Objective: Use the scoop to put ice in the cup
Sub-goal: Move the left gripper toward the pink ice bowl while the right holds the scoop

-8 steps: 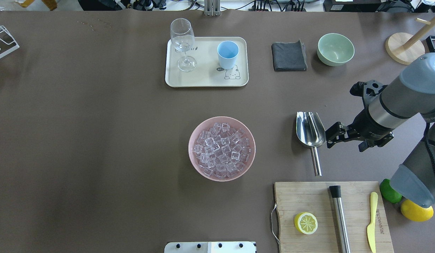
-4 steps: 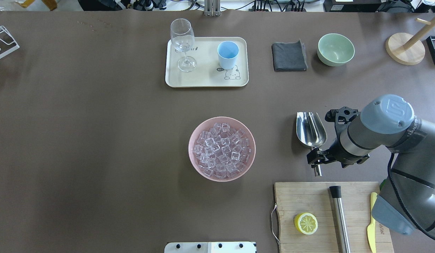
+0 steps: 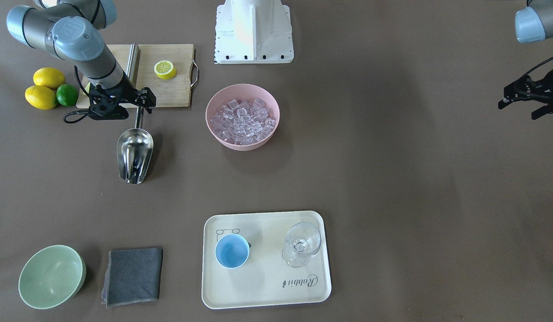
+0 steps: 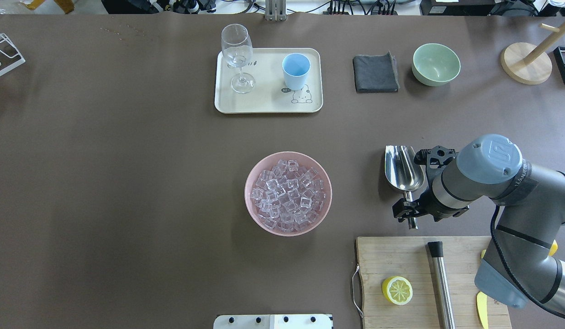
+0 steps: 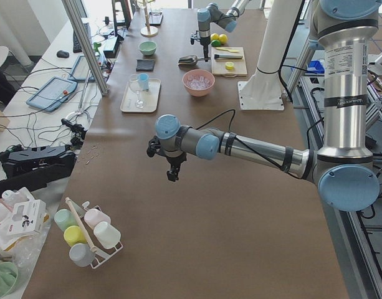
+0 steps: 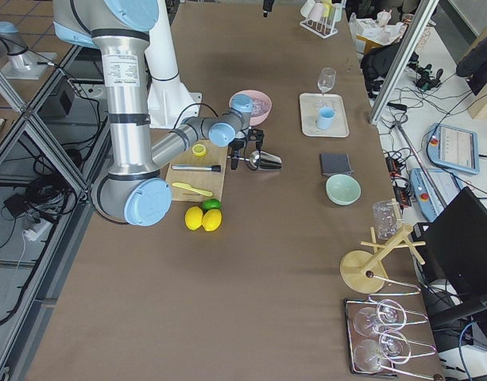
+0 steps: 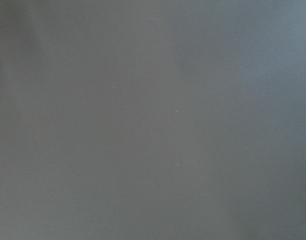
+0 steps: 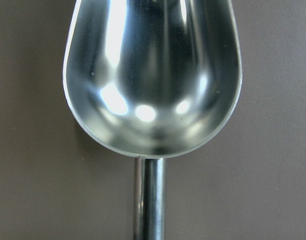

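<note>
The scoop (image 4: pixel 403 169) lies flat on the table, trough away from me, handle toward me; it also shows in the front view (image 3: pixel 134 154) and fills the right wrist view (image 8: pixel 153 75). My right gripper (image 4: pixel 409 214) is open, low over the handle, with one jaw on each side of it. The ice (image 4: pixel 287 193) fills a pink bowl (image 4: pixel 246 194) at mid-table. The light-blue cup (image 4: pixel 296 68) stands empty on a cream tray (image 4: pixel 268 104). My left gripper (image 3: pixel 517 109) is open and empty, far to the left over bare table.
A wine glass (image 4: pixel 236 50) shares the tray. A grey cloth (image 4: pixel 375 73) and a green bowl (image 4: pixel 435 64) lie at the back right. A cutting board (image 4: pixel 392 256) with a half lemon (image 4: pixel 397 290) and a steel cylinder (image 4: pixel 441 283) sits on my side of the right gripper.
My right arm has swung from beside the scoop's trough toward me, and its gripper now sits over the handle. The scoop has not moved.
</note>
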Controlling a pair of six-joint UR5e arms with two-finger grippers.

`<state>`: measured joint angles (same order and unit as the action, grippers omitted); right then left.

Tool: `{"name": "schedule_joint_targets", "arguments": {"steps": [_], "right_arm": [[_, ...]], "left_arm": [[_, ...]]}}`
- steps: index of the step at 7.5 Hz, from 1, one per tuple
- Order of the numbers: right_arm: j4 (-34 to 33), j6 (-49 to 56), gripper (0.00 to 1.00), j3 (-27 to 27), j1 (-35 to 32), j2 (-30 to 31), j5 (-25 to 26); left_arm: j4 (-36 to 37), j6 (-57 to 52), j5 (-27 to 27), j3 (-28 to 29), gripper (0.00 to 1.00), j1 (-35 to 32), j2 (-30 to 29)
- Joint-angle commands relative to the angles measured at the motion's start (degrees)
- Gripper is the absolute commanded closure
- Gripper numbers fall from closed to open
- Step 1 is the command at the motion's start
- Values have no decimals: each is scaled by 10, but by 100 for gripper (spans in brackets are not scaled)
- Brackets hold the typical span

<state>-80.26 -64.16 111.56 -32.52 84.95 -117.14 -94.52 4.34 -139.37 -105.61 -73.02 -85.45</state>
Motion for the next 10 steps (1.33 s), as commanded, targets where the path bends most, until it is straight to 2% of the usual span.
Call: {"name": "schedule_joint_targets", "arguments": {"steps": [1,2,5,6,7,8,10], "right_arm": [[1,-7,13,-1,2,-4,1],[1,-9,22,-1,2,-4,0],[2,-17,28,-2,5,-4,0],[2,-20,29,-1,6,-4,0],[2,-20,32,-1,7,-4,0],[2,-21,33,-1,8,-5,0],[2,-21,39,-1,9,-6,-1]], "left_arm": [[-52,0,-5,-41,2,62,5],[-70,-1,-6,-42,2,74,3],[-237,-1,-5,-42,2,162,10],[-299,0,21,-42,2,229,9],[-343,0,90,-42,2,261,9],[-374,1,134,-42,2,306,2],[-410,0,150,-40,2,336,-28]]}}
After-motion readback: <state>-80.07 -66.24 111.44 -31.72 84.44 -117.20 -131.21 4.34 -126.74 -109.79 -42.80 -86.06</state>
